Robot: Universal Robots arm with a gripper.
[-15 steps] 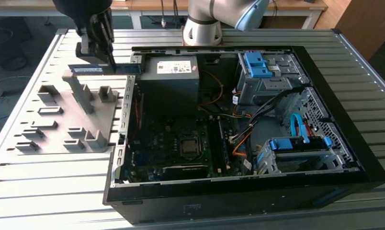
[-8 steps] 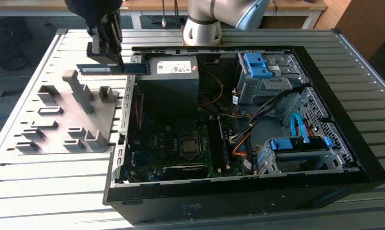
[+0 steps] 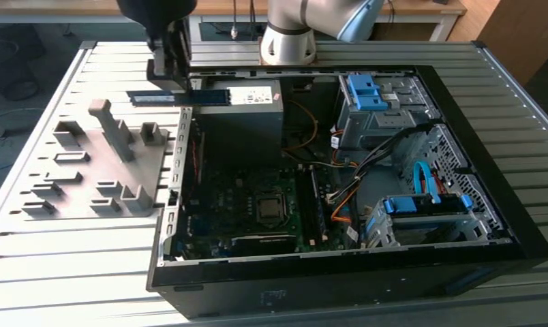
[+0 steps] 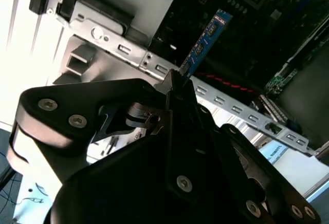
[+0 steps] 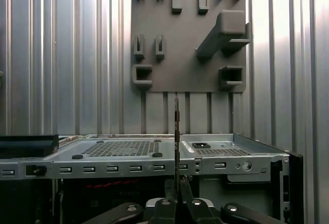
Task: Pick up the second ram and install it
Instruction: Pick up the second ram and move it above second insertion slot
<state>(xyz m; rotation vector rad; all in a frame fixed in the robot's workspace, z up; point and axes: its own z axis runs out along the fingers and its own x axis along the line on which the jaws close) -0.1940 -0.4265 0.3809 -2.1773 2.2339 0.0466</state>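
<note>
Jaws clamp the second ram (image 4: 204, 42), its gripped part hidden between them.

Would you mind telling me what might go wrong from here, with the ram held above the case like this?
1. The gripper pinches the second ram by a narrow strip, so the stick may tilt or slip.
2. The stick hangs over the case's metal rail; on the way down it could clip that edge.
3. Loose cables lie close beside the motherboard slots and might snag.
</note>
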